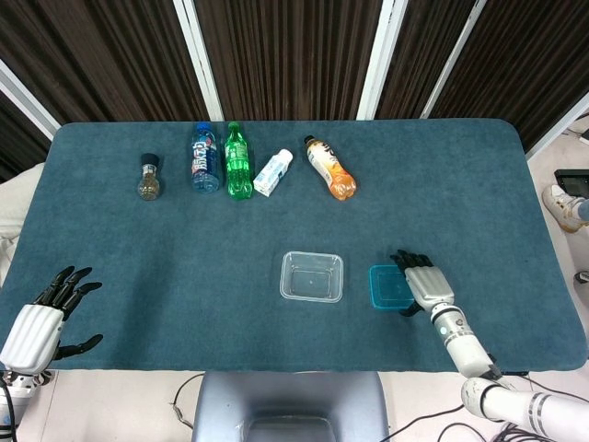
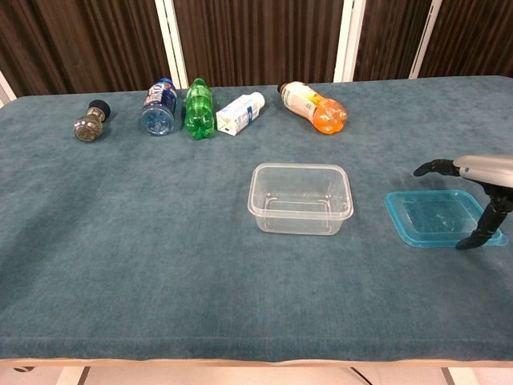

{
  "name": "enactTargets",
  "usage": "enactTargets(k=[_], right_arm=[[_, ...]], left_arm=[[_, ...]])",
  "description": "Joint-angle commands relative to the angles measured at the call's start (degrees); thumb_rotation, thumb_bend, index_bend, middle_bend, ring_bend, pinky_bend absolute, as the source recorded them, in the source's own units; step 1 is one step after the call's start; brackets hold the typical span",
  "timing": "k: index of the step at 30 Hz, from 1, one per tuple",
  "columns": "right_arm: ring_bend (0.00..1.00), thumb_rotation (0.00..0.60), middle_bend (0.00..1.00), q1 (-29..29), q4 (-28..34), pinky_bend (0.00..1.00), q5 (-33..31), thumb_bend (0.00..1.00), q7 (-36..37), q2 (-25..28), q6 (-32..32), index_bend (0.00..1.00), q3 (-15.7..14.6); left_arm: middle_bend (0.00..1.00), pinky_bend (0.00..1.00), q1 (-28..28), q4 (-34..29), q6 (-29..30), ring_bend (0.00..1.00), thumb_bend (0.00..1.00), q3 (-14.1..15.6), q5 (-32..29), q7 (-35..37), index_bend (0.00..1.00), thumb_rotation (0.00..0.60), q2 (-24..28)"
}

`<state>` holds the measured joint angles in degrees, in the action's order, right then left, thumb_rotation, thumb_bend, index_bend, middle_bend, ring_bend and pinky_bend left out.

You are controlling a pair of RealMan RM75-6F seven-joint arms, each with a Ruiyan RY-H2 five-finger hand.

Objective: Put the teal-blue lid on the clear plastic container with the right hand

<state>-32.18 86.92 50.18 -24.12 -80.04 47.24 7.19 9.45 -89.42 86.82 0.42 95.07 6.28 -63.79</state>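
The clear plastic container [image 1: 311, 276] [image 2: 300, 197] stands open near the table's middle front. The teal-blue lid [image 1: 386, 286] [image 2: 442, 216] lies flat on the cloth just to its right. My right hand [image 1: 423, 284] [image 2: 477, 183] hovers over the lid's right part, fingers spread, thumb reaching down at the lid's near right edge; it holds nothing. In the head view it covers the lid's right half. My left hand [image 1: 41, 316] hovers open at the table's front left corner, far from both objects.
Along the back lie a small dark-capped jar [image 1: 149, 177], a blue-labelled bottle [image 1: 204, 158], a green bottle [image 1: 237, 161], a small white bottle [image 1: 273, 172] and an orange drink bottle [image 1: 329, 168]. The dark teal cloth [image 1: 184, 249] covers the table.
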Motion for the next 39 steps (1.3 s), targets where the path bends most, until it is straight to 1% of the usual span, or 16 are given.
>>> enactTargets(k=[1,8,11,14,18,19,21,24,28,29,31,34,39], right_arm=[[0.0,0.6,0.0,-0.57,-0.61,0.07,-0.09,0.27,0.53,-0.62,-0.46,0.0,-0.21],[0.0,0.6,0.0,-1.68,-2.27,0.08,-0.44,0.27,1.55,-2.15,-1.14,0.0,-0.95],[0.02,0.6,0.04,-2.03,-2.87,0.1,-0.86,0.27,1.97,-2.43,-1.78,0.0,-1.42],[0.05,0.6,0.07,-2.46,-3.54,0.14,-1.45,0.27,1.95,-2.69,-2.27,0.0,-1.92],[0.15,0.6,0.15,-2.68,-4.11,0.25,-1.36,0.27,2.87,-3.1,-2.43,0.02,-2.23],[0.18,0.6,0.17,-2.68,-4.25,0.28,-1.19,0.27,3.12,-3.19,-2.38,0.05,-2.29],[0.26,0.6,0.22,-2.57,-4.48,0.36,-0.53,0.27,4.11,-3.31,-2.42,0.14,-2.39],[0.36,0.6,0.29,-2.33,-4.8,0.46,0.65,0.27,6.26,-3.23,-2.85,0.25,-2.31],[0.51,0.6,0.41,-2.01,-5.38,0.62,2.82,0.32,8.06,-3.23,-2.27,0.4,-2.34],[0.54,0.6,0.42,-1.94,-5.33,0.64,3.36,0.33,8.47,-3.08,-2.12,0.43,-2.36],[0.57,0.6,0.45,-1.87,-4.83,0.67,3.96,0.37,8.88,-2.59,-1.92,0.47,-2.39],[0.59,0.6,0.48,-1.57,-3.29,0.68,5.27,0.4,8.75,-1.38,-0.62,0.51,-2.62],[0.59,0.6,0.49,0.02,1.46,0.68,9.49,0.4,8.33,1.26,4.08,0.51,-3.41]], left_arm=[[0.1,0.31,-0.01,0.03,0.05,0.05,0.41,0.05,0.11,0.05,0.25,0.6,0.04],[0.1,0.31,-0.01,0.12,0.04,0.05,0.42,0.16,0.29,0.35,0.25,0.6,0.1],[0.1,0.31,-0.04,0.13,0.06,0.05,0.42,0.22,0.36,0.49,0.25,0.6,0.17],[0.1,0.31,-0.05,0.17,0.12,0.05,0.42,0.24,0.44,0.58,0.25,0.6,0.16],[0.1,0.31,-0.02,0.18,0.06,0.05,0.42,0.33,0.59,0.43,0.25,0.6,0.15],[0.1,0.31,-0.02,0.19,0.06,0.05,0.42,0.36,0.64,0.43,0.25,0.6,0.14],[0.1,0.31,-0.02,0.21,0.05,0.05,0.42,0.39,0.69,0.37,0.25,0.6,0.14],[0.1,0.31,-0.04,0.23,0.07,0.05,0.42,0.38,0.67,0.39,0.25,0.6,0.12],[0.1,0.31,-0.05,0.2,0.02,0.05,0.42,0.41,0.63,0.39,0.25,0.6,0.16],[0.1,0.31,-0.05,0.18,0.02,0.05,0.42,0.42,0.63,0.38,0.25,0.6,0.15],[0.1,0.31,-0.06,0.18,-0.01,0.05,0.42,0.44,0.64,0.34,0.25,0.6,0.17],[0.1,0.31,-0.06,0.13,-0.04,0.05,0.41,0.46,0.63,0.31,0.25,0.6,0.19],[0.1,0.32,-0.09,-0.02,-0.05,0.05,0.41,0.52,0.67,0.18,0.25,0.6,0.22]])
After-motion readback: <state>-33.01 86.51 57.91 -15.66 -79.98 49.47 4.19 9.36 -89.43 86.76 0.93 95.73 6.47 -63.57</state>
